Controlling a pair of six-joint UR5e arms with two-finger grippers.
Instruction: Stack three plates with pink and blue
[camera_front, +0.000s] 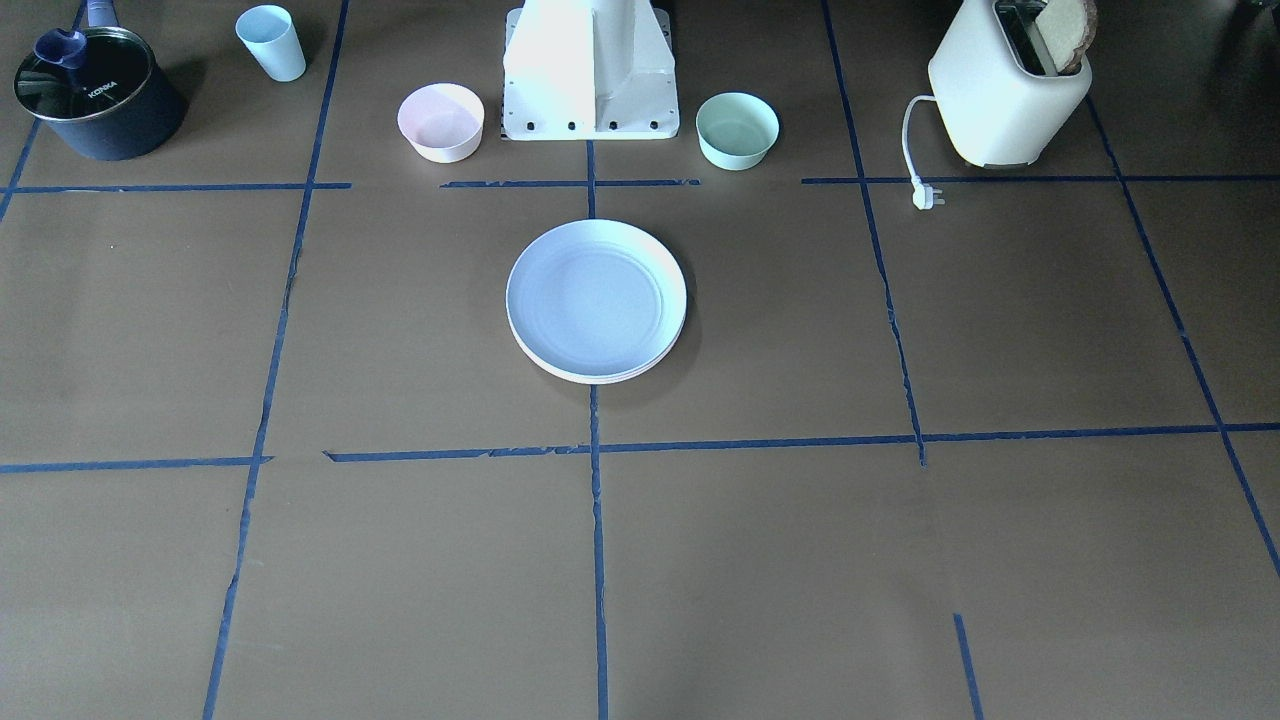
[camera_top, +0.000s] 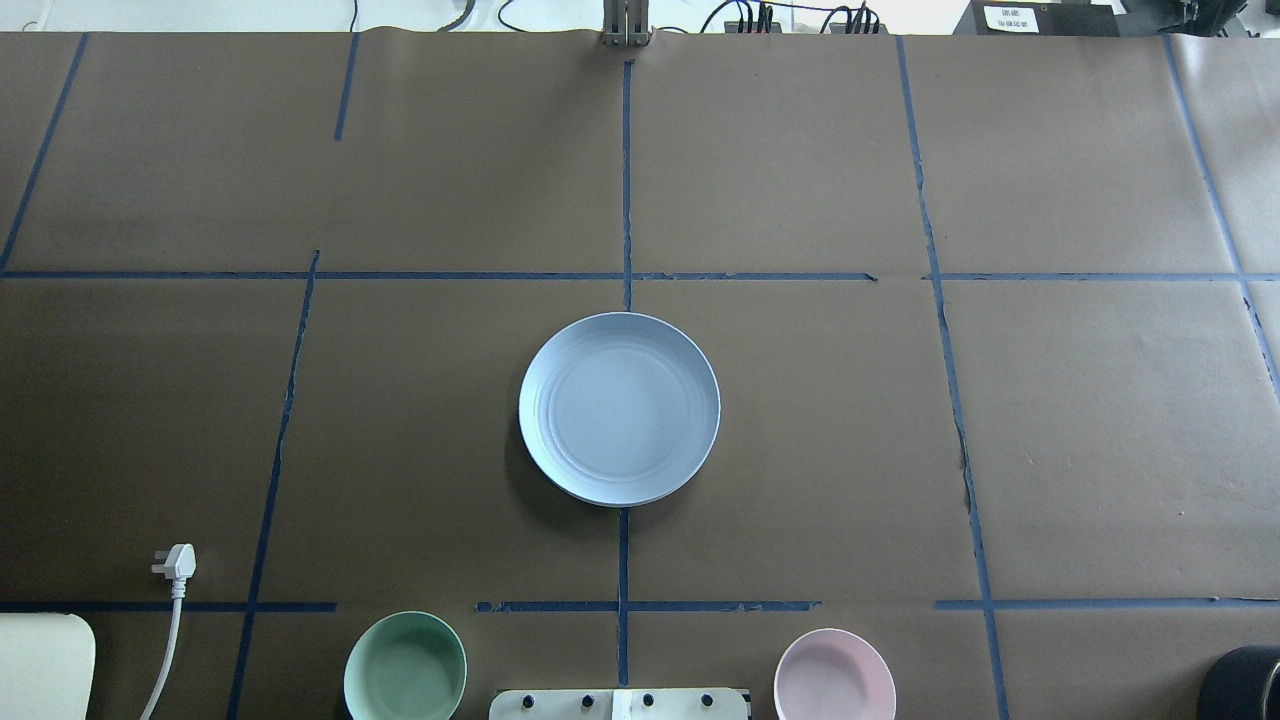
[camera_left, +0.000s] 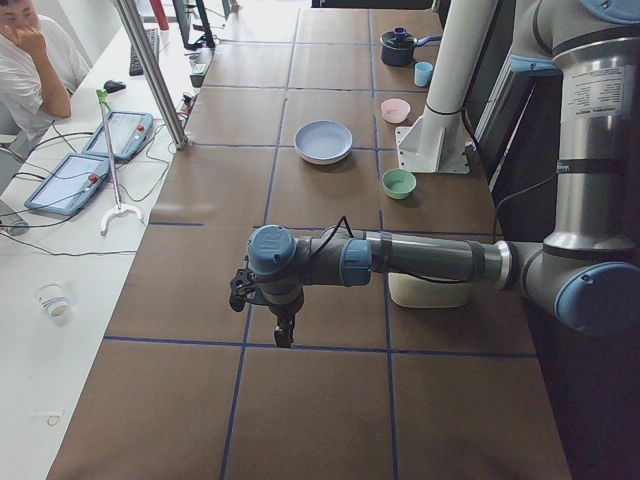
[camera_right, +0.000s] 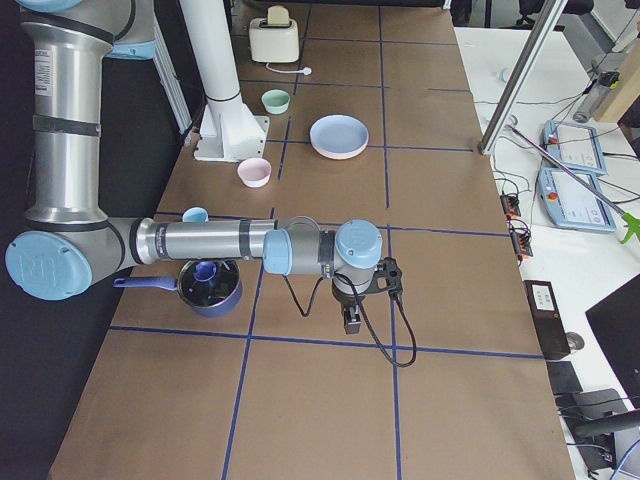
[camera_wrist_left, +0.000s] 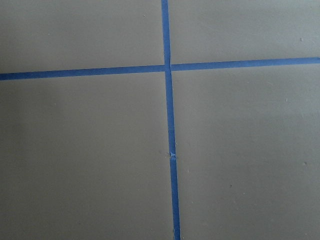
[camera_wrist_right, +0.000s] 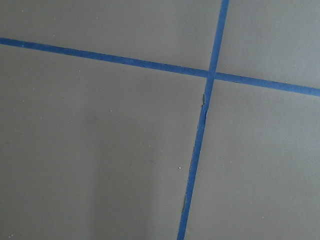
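Stack (camera_front: 592, 377) looks complete, centre of frame.
Blue plate (camera_front: 596, 298) on top; a cream rim shows beneath, pink perhaps hidden. Left gripper (camera_left: 284, 337) and right gripper (camera_right: 351, 322) hang well apart from it; whether their jaws are parted I cannot tell.

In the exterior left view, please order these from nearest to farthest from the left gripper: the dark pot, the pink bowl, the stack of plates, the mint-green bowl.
Measured from the left gripper:
1. mint-green bowl: nearest, on the view's right.
2. stack of plates: behind it, in the centre.
3. pink bowl: further back, on the right.
4. dark pot: farthest, at the view's top.
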